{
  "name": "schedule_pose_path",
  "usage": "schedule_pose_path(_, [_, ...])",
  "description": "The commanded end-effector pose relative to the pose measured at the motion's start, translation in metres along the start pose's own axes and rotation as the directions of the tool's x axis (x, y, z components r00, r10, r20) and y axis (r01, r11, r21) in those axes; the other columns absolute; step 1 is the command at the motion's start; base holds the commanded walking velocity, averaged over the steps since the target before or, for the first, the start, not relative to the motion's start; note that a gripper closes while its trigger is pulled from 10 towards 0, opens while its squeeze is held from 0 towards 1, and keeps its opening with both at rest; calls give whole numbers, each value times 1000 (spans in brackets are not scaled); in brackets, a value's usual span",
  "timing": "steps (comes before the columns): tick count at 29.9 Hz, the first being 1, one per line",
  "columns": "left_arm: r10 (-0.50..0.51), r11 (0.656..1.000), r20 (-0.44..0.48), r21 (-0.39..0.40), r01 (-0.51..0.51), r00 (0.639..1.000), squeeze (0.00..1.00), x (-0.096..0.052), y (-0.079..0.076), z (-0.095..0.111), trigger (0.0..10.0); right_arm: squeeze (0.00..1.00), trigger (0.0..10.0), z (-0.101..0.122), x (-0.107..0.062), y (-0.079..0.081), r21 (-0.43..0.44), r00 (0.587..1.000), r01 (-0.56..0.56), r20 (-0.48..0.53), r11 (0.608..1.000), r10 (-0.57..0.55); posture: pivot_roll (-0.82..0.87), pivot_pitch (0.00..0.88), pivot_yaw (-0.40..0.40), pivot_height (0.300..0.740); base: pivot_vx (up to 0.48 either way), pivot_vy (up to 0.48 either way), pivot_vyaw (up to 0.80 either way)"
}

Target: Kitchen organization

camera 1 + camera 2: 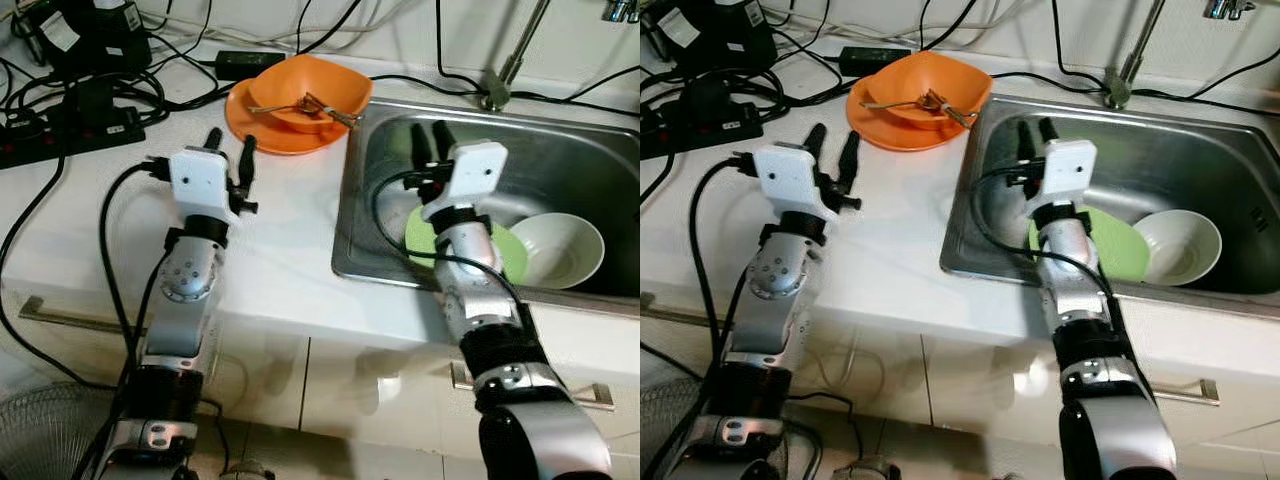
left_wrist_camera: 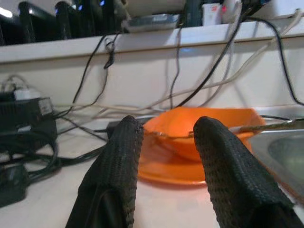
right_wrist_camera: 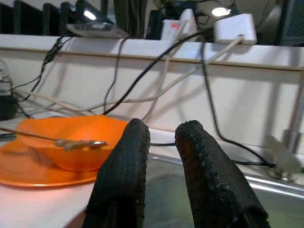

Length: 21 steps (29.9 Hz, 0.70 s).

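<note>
— Where are your arms?

— My left gripper [image 1: 229, 150] hovers over the white counter [image 1: 280, 240], forearm raised, fingers pointing at the orange dishes. The two fingers stand apart with nothing between them. My right gripper [image 1: 431, 139] reaches over the near rim of the steel sink [image 1: 350, 200] and hangs above the basin, its fingers a narrow gap apart, also empty.

— And the dishes?

— An orange bowl [image 1: 320, 88] sits on an orange plate [image 1: 262, 128] at the back of the counter, just beside the sink's left edge. A fork [image 1: 335, 110] and another utensil lie across the bowl. Inside the sink a green plate [image 1: 506, 252] lies under my right forearm, and a white bowl [image 1: 558, 250] sits touching it on the right.

— Any writing you can read?

— No. A black box [image 1: 85, 35] at the back left carries white labels, but the print is too small. Black cables [image 1: 60, 105] and a power strip [image 1: 40, 140] lie near it.
</note>
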<state>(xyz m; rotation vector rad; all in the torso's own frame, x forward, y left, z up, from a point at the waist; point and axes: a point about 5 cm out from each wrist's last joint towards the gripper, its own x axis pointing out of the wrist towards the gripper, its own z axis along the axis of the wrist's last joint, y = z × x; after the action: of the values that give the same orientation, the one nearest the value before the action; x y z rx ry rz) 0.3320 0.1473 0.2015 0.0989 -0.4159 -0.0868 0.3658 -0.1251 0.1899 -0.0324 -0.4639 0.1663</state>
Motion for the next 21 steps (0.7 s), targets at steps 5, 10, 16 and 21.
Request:
schedule_pose_path(5, [-22,1000,7,-4,22,1000,0,0,-6,2,10000,0,10000,1,0,-7,-5,1000,15,4,1000,-15,156,78,-32,740,276,0,0])
schedule_pose_path(10, [-21,1000,8,-5,21,1000,0,0,-6,2,10000,0,10000,1,0,-7,1,1000,19,4,1000,-19,156,81,-32,740,295,0,0])
schedule_pose_path(16, [-22,1000,8,-4,22,1000,0,1,-6,2,10000,0,10000,0,1,-9,22,1000,30,-7,999,-30,156,88,-30,740,296,0,0])
schedule_pose_path(21, [-22,1000,8,-3,22,1000,0,1,-5,2,10000,0,10000,1,0,-8,7,1000,26,5,1000,-26,156,91,-30,740,295,0,0])
